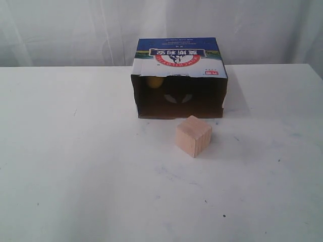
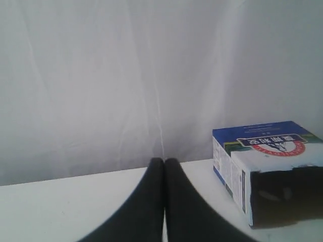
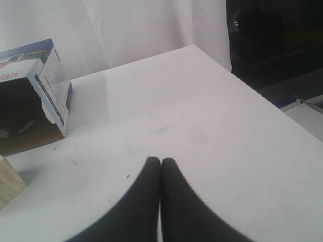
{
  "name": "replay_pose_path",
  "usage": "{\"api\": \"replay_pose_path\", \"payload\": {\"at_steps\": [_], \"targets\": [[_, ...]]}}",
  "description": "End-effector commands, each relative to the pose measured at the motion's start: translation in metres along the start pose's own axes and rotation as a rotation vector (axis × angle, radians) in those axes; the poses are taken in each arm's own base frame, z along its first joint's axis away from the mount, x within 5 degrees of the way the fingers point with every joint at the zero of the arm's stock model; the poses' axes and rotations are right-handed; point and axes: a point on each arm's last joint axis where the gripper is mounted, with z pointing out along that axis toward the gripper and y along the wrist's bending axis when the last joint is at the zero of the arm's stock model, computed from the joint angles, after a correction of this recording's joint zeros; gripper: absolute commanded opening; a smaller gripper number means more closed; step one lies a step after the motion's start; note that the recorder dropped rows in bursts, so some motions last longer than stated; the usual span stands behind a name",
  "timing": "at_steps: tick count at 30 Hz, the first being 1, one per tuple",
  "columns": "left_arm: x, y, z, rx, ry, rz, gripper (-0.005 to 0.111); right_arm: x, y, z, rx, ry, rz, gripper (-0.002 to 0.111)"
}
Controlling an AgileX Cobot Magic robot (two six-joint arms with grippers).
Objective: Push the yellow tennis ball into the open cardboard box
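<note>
I checked my wrist feeds first. The left gripper [image 2: 164, 161] was closed, its two black fingers pressed together with nothing between them. The right gripper [image 3: 160, 161] was closed in the same way, empty, over bare table [image 1: 75, 166].

In the exterior view, the nearest thing on the white table was a light wooden cube [image 1: 193, 136]. It stood upright, turned so that one corner edge faced the camera. It sat just in front of the box [image 1: 179, 55], slightly right of the middle of its mouth and apart from it, so it blocked that part of the way in.

The box lay with its dark opening toward the camera and its blue and white printed panel on top. The ball [image 1: 154, 81] was inside the box, at the left of the opening and up under the top panel. Only part of its yellow showed in the shadow.

A white curtain [image 1: 75, 30] hung behind the table.
</note>
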Motion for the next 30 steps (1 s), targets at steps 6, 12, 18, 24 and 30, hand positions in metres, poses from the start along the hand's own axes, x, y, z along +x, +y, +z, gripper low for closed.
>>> {"api": "replay_pose_path", "payload": {"at_steps": [6,12,18,24,30], "targets": [[0.077,0.001,-0.001,-0.026,0.161,-0.223,0.0,-0.001,-0.001,0.0,0.01,-0.01,-0.007,0.0],[0.095,0.004,-0.001,-0.06,0.181,-0.228,0.0,-0.001,-0.001,0.0,0.01,-0.01,-0.007,0.0],[0.131,0.003,-0.005,-0.07,0.288,-0.231,0.0,-0.001,-0.001,0.0,0.01,-0.01,-0.007,0.0],[0.161,0.005,-0.011,-0.104,0.347,-0.232,0.0,-0.001,-0.001,0.0,0.01,-0.01,-0.007,0.0],[0.168,0.007,-0.024,-0.103,0.426,0.066,0.0,-0.001,-0.001,0.0,0.01,-0.01,-0.007,0.0]]}}
